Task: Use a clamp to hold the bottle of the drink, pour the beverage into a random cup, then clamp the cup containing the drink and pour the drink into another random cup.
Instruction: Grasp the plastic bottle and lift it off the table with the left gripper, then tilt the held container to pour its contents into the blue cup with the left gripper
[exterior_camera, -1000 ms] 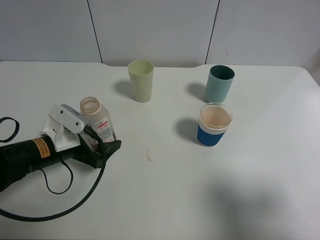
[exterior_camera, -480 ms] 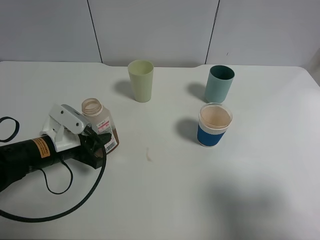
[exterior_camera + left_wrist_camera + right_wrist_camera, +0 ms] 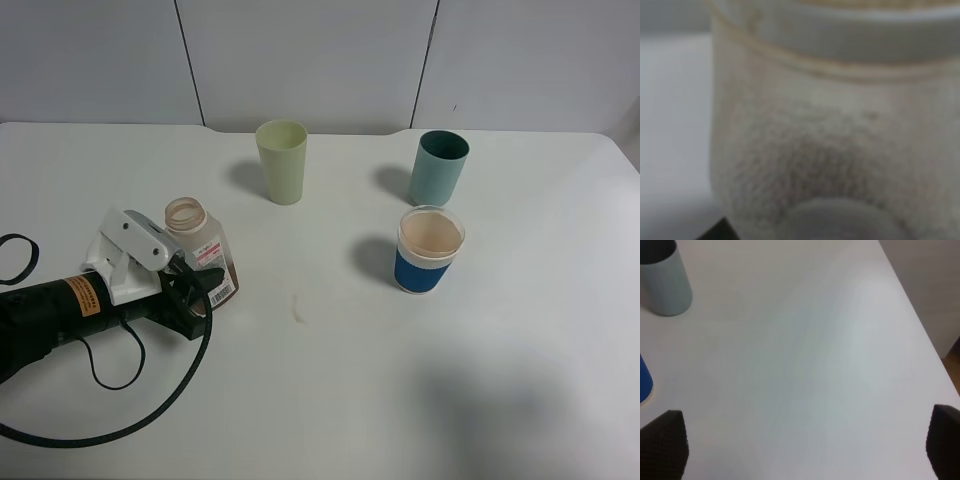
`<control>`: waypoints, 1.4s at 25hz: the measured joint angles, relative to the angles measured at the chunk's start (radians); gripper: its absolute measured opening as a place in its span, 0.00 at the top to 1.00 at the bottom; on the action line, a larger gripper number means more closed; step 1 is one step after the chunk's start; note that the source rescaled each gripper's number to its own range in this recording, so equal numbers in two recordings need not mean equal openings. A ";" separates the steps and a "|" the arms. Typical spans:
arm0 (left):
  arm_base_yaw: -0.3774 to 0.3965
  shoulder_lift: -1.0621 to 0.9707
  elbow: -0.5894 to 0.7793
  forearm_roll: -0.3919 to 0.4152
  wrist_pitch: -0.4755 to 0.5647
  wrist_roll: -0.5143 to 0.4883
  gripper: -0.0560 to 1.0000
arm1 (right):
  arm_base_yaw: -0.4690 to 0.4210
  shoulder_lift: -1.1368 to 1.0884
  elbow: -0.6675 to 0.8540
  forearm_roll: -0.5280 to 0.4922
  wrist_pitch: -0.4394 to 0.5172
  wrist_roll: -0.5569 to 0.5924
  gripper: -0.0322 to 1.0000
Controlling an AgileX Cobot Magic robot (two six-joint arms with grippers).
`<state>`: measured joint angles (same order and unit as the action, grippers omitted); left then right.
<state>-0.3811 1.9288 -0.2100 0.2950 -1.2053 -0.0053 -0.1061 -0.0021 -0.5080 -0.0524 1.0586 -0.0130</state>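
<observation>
- The jaws of the left gripper (image 3: 203,288) were closed tight on the lower body of the drink bottle (image 3: 196,240). The left wrist view showed only its frosted wall close up.
- The jaws of the right gripper (image 3: 800,445) stood wide apart over bare table (image 3: 330,390), with nothing between them.
- The bottle sat at about 9 o'clock on the table, uncapped and leaning slightly. A little tea-coloured beverage (image 3: 230,268) was inside, in its lower part.
- The blue-banded cup (image 3: 429,268) stood at about 3 o'clock, well apart from the bottle. Its inside looked pale tan, and whether it held liquid could not be told.
- The teal tumbler (image 3: 438,168) stood at the cup's 12 o'clock, and a pale green tumbler (image 3: 282,162) at about 11 o'clock on the table.
- Progress, as a judgement: the bottle was gripped but not yet lifted. Carrying it over, both pours and clamping the cup all seemed left to do.
</observation>
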 joint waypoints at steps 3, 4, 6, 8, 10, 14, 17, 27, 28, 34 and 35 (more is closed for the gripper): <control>0.000 -0.001 0.003 -0.001 -0.002 -0.026 0.90 | 0.000 0.000 0.000 0.000 0.000 0.000 0.15; 0.000 -0.005 0.010 -0.006 -0.004 -0.037 0.90 | 0.000 0.000 0.000 0.000 0.000 0.000 0.15; 0.000 -0.023 0.026 -0.029 -0.001 -0.052 0.90 | 0.000 0.000 0.000 0.000 0.000 0.000 0.15; 0.000 -0.063 0.050 -0.077 0.010 -0.056 0.90 | 0.000 0.000 0.000 0.000 0.000 0.000 0.15; 0.000 -0.124 0.070 -0.142 0.009 -0.066 0.90 | 0.000 0.000 0.000 0.000 0.000 0.000 0.15; 0.000 -0.238 0.081 -0.237 0.049 -0.089 0.90 | 0.000 0.000 0.000 0.000 0.000 0.000 0.15; 0.000 -0.316 0.082 -0.397 0.140 -0.069 0.90 | 0.000 0.000 0.000 0.000 0.000 0.000 0.15; -0.054 -0.417 0.002 -1.093 0.436 0.387 0.90 | 0.000 0.000 0.000 0.000 0.000 0.000 0.15; -0.077 -0.422 -0.022 -1.174 0.456 0.485 0.90 | 0.000 0.000 0.000 0.000 0.000 0.000 0.15; -0.243 -0.426 -0.175 -1.628 0.453 1.128 0.90 | 0.000 0.000 0.000 0.000 0.000 0.000 0.15; -0.270 -0.426 -0.201 -1.695 0.435 1.230 0.90 | 0.000 0.000 0.000 0.000 0.000 0.000 0.15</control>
<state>-0.6513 1.5028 -0.4114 -1.3998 -0.7703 1.2248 -0.1061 -0.0021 -0.5080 -0.0524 1.0586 -0.0130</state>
